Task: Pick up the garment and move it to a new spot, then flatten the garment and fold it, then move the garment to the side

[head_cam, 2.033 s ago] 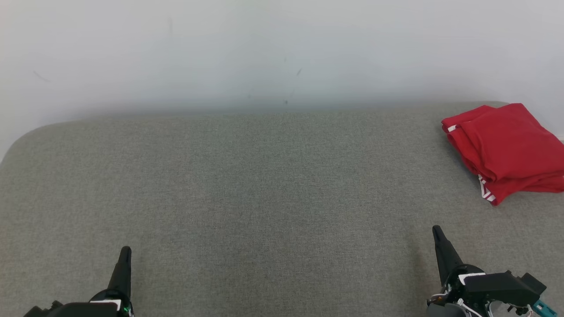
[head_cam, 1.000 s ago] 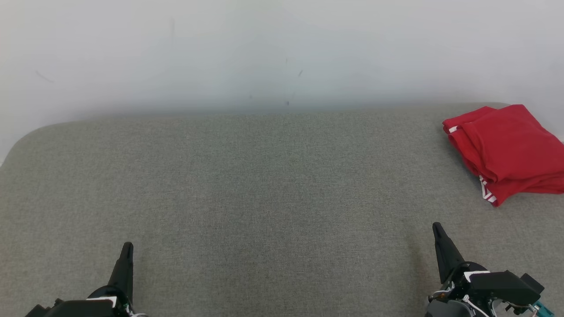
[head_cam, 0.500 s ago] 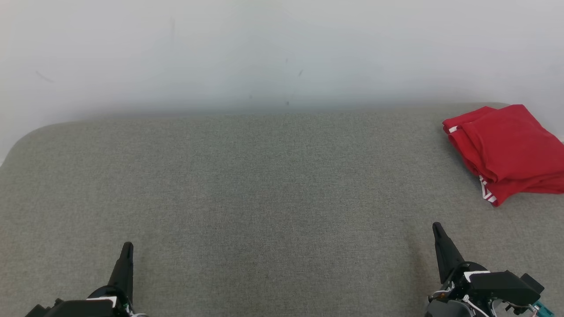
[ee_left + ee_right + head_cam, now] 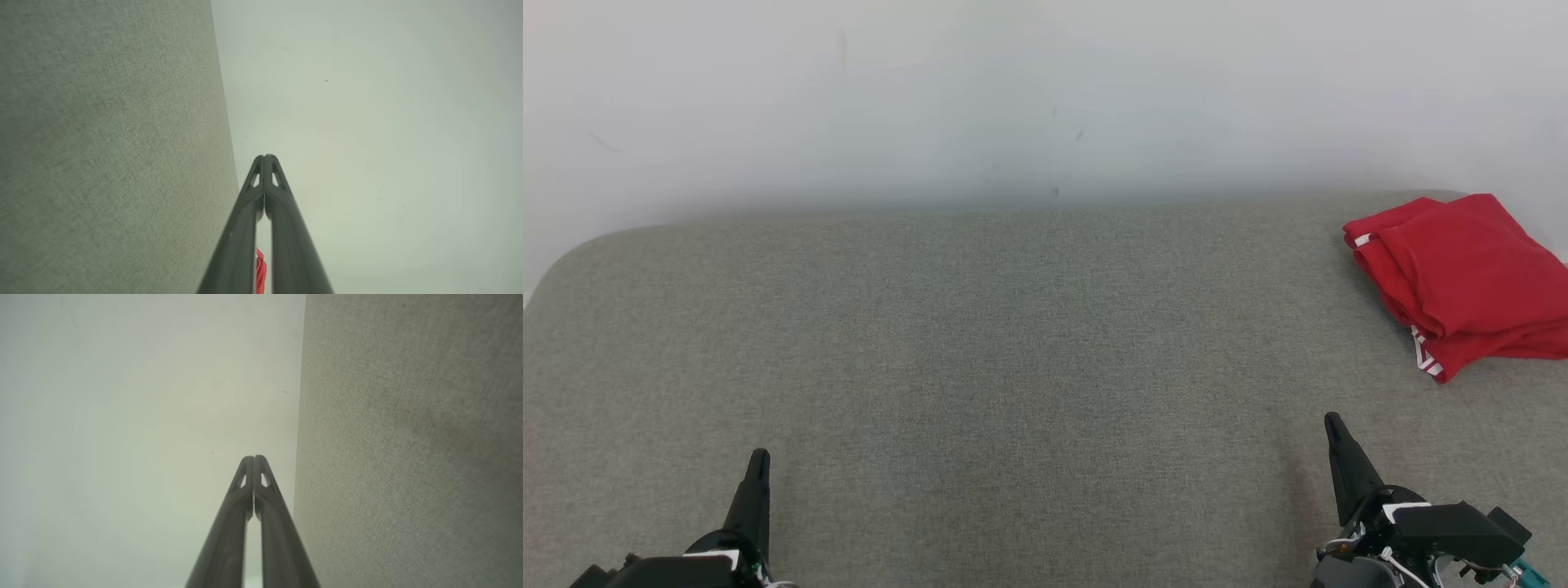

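Below the wall (image 4: 1013,98), the grey pad (image 4: 1013,367) carries the red garment (image 4: 1462,278), laid folded at 2 o'clock by the far right edge, so moving, flattening, folding and setting aside are judged done. Wide open room is offered across the pad's middle, bounded by the wall at 12 o'clock and a rounded corner at 10 o'clock. The left gripper (image 4: 758,459) at 7 o'clock and the right gripper (image 4: 1333,425) at 5 o'clock are pressed closed on nothing, well apart from the garment.
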Robot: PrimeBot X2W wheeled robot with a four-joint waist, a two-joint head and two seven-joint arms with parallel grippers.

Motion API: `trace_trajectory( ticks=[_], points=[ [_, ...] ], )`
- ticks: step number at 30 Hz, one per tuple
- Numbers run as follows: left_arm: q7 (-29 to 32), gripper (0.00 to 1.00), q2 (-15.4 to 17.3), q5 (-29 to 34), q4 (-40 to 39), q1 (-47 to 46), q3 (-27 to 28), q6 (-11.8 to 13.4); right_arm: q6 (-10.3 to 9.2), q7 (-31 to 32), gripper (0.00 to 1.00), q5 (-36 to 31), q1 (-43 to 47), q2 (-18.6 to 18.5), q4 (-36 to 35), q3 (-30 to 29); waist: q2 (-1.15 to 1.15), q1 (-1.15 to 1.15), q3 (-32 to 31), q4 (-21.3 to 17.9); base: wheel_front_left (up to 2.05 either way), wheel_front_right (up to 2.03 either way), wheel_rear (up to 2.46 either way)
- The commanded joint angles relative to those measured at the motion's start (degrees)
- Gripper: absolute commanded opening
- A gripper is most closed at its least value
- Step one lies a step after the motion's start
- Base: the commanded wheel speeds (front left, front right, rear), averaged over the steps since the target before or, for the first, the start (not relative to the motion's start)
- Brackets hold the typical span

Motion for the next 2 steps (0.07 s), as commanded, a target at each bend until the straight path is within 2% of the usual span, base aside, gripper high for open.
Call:
trace_trajectory(
  ticks=[1,2],
  points=[
    [0.0,0.00,-0.1,-0.3,0.1,-0.5,0.1,-0.1,-0.12,0.1,0.00,0.1,-0.2,0.2,-0.1,0.0,0.00,0.00,0.0,0.0,0.00,0.00,0.00],
    [0.0,0.00,-0.1,-0.3,0.1,-0.5,0.1,-0.1,-0.12,0.1,0.00,0.1,-0.2,0.2,-0.1,0.0,0.00,0.00,0.0,0.0,0.00,0.00,0.00]
  ],
)
